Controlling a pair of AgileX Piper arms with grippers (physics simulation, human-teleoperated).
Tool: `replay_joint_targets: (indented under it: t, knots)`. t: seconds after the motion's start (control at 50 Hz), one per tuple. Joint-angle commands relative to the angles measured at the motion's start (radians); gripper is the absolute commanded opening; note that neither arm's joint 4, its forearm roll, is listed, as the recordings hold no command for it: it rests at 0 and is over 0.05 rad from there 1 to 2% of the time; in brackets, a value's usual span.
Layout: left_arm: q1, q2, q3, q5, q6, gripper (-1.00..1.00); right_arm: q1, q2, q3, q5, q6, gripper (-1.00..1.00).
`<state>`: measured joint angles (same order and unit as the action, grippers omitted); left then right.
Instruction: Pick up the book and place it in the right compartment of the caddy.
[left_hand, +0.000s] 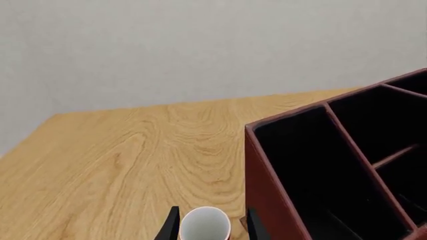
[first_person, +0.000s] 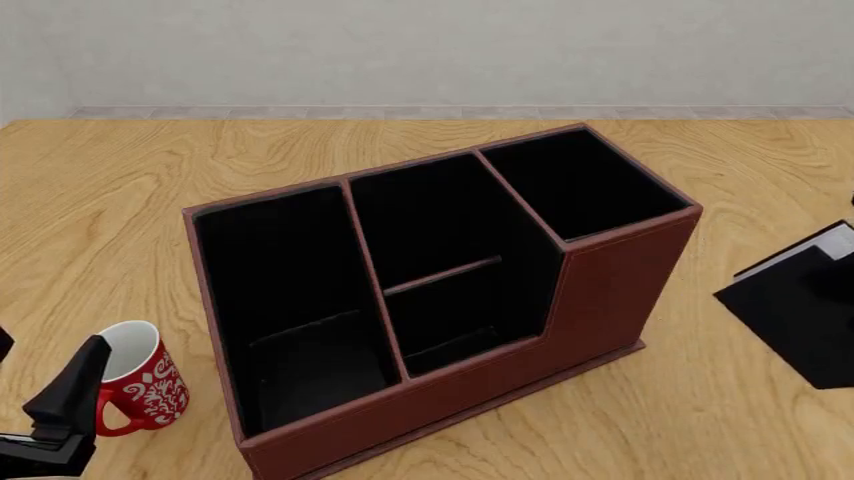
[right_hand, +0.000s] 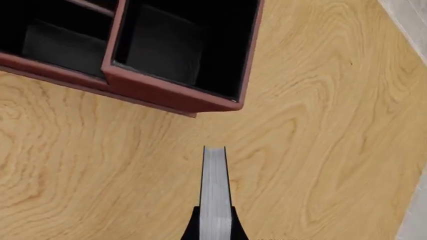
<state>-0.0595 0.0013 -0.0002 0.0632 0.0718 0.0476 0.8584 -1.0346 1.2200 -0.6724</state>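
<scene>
The book (first_person: 801, 315), black with white page edges, hangs tilted at the front view's right edge, to the right of the caddy (first_person: 601, 300). In the right wrist view its white page edge (right_hand: 214, 185) runs out from between the dark fingers of my right gripper (right_hand: 213, 225), which is shut on it. The right compartment (first_person: 577, 185) is the tall square end section, black inside; it also shows in the right wrist view (right_hand: 187, 45), ahead of the book. My left gripper (left_hand: 210, 222) is open near the caddy's left end.
A red-and-white patterned mug (first_person: 140, 385) stands on the wooden table (first_person: 120, 200) beside the caddy's left front corner. The mug's white rim (left_hand: 205, 225) shows between my left fingers (first_person: 74, 390). A grey wall lies beyond the table's far edge.
</scene>
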Motion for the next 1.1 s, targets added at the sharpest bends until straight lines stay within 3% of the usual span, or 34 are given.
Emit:
replay_joint_targets:
  t: [0.02, 0.22, 0.78, 0.88, 0.9, 0.98, 1.1]
  knots:
    - [-0.003, 0.0, 0.0, -0.008, -0.001, 1.0, -0.081, 0.013, -0.125, 0.0, -0.019, -1.0]
    - [-0.013, 0.002, 0.0, -0.011, 0.002, 1.0, -0.078, 0.067, -0.315, 0.0, -0.012, -1.0]
    - [-0.014, 0.002, -0.001, -0.013, 0.005, 1.0, 0.048, 0.179, -0.57, 0.0, 0.084, -1.0]
    - [-0.015, 0.002, -0.001, -0.014, 0.006, 1.0, 0.075, 0.192, -0.613, 0.0, 0.124, -1.0]
    - [-0.013, 0.002, -0.001, -0.013, 0.008, 1.0, 0.112, 0.196, -0.626, 0.0, 0.166, -1.0]
    - [-0.011, 0.001, -0.001, -0.013, 0.007, 1.0, 0.155, 0.203, -0.661, 0.0, 0.208, -1.0]
    - [-0.011, 0.001, -0.001, -0.009, 0.007, 1.0, 0.19, 0.211, -0.689, 0.0, 0.223, -1.0]
